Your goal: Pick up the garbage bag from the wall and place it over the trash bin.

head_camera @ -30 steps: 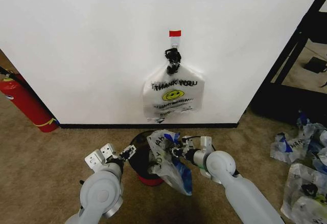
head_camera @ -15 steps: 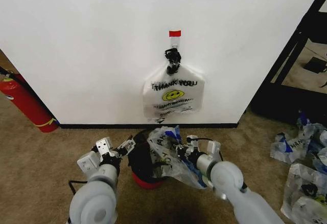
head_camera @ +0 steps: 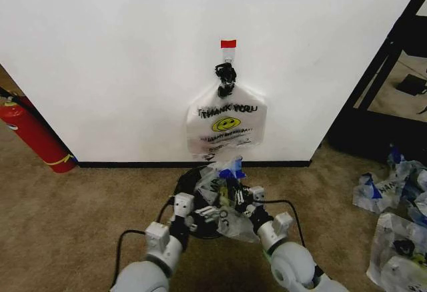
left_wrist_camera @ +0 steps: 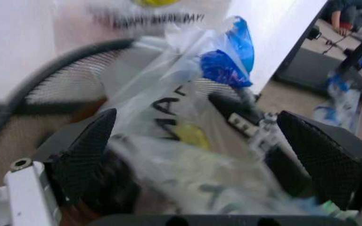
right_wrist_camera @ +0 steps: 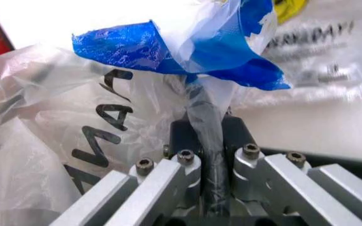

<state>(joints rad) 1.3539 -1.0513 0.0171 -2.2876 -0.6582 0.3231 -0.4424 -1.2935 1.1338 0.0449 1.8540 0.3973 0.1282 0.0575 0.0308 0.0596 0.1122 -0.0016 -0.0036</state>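
We see the garbage bag (head_camera: 223, 189) bunched above the trash bin (head_camera: 189, 184), its see-through plastic with black print draped over the bin's near rim and its blue handle patches (head_camera: 233, 170) standing up at the top. In the right wrist view the bag (right_wrist_camera: 93, 127) sits directly at the tool: a twisted strip of its plastic runs down between the two dark pads, which are pressed together on it, so the right gripper (right_wrist_camera: 209, 136) is clamped on the bag just below the blue patches. From the head we place that right gripper (head_camera: 235, 197) on the right side of the bag, over the bin's mouth.

The left gripper (head_camera: 200, 213) sits at the bag's left lower edge, beside the bin's near rim. In the left wrist view its textured black fingers (left_wrist_camera: 90, 153) stand wide apart, with crumpled plastic of the bag (left_wrist_camera: 181, 141) lying between them and the mesh of the bin (left_wrist_camera: 68, 82) behind; whether the plastic touches either finger we cannot tell.

Behind the bin, the wall (head_camera: 120, 72) carries a red tape strip (head_camera: 228, 43) and, hanging just below it, a whitish bundle of bags (head_camera: 225, 127) tied with a black knot. A red fire extinguisher (head_camera: 33, 135) leans far left, and a heap of plastic bags (head_camera: 397, 219) lies on the carpet (head_camera: 67, 219) to the right.
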